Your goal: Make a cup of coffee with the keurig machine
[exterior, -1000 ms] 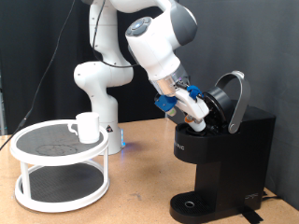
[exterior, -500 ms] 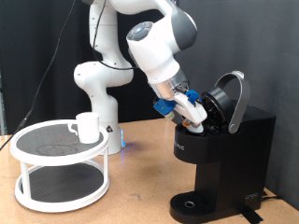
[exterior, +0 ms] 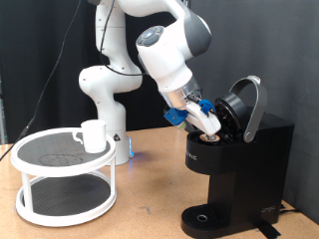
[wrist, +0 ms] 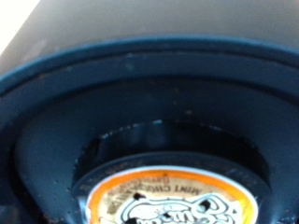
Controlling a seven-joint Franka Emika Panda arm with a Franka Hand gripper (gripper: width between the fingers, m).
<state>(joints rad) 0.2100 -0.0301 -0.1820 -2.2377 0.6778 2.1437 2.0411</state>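
Keurig machine point(exterior: 234, 159): black; hinged lid point(exterior: 246, 105) raised.
Gripper point(exterior: 211, 127): at the machine's open top, just under the raised lid; finger spread cannot be told.
Pod point(wrist: 171, 198): orange-and-white printed top, seated in the machine's dark round chamber point(wrist: 140, 103).
Cup point(exterior: 94, 135): white, on the upper tier of the white stand point(exterior: 65, 177), well apart from the machine.

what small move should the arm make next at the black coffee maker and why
Probably lift the gripper straight out of the black boxy coffee maker: the wrist view shows an orange-labelled pod already sitting in the round chamber, and the hinged lid is open.
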